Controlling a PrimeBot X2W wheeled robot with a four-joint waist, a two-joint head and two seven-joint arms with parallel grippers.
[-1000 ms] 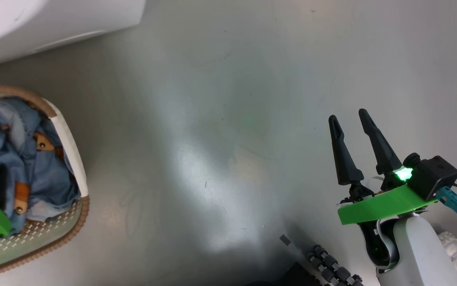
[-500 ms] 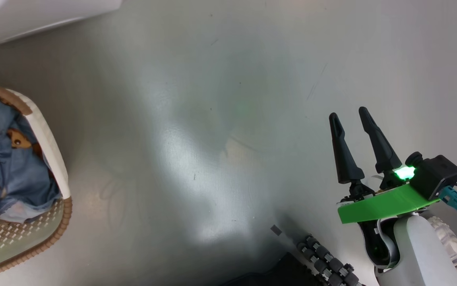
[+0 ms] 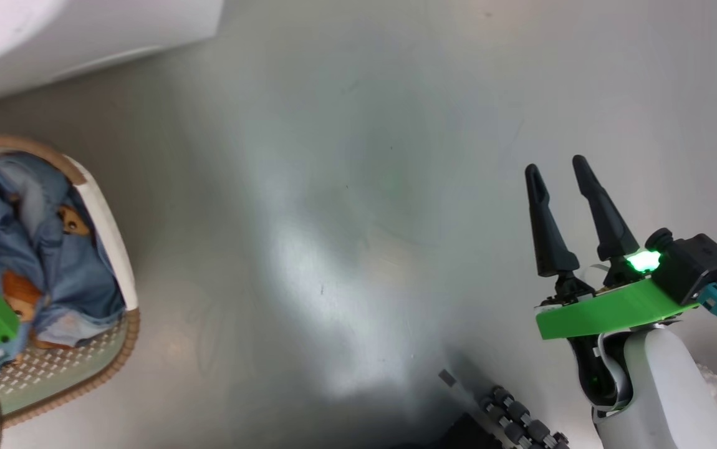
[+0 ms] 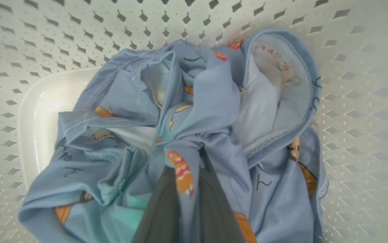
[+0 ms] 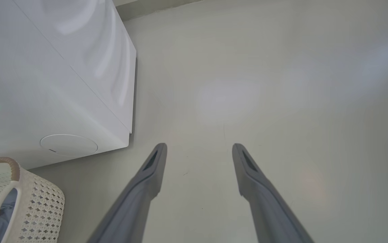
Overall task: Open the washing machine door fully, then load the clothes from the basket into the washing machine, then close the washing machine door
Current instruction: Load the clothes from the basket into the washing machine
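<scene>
The clothes, light blue fabric with orange-brown figures, lie bunched in the cream perforated basket. My left gripper is down in the basket, its two dark fingers shut on a fold of this fabric. The head view has the basket at the left edge with the clothes inside and the left arm's green mount over them. My right gripper hangs open and empty over bare floor at the lower right. The washing machine stands white behind the basket. The washing machine door is out of view.
Grey glossy floor stretches between the basket and my right arm. The washing machine's lower corner sits at the top left, with its round flap low on the front. My wheeled base shows at the bottom edge.
The head camera swung aside and back, so the whole picture shifted. My left gripper has closed on the fabric in the basket. The right gripper stays open.
</scene>
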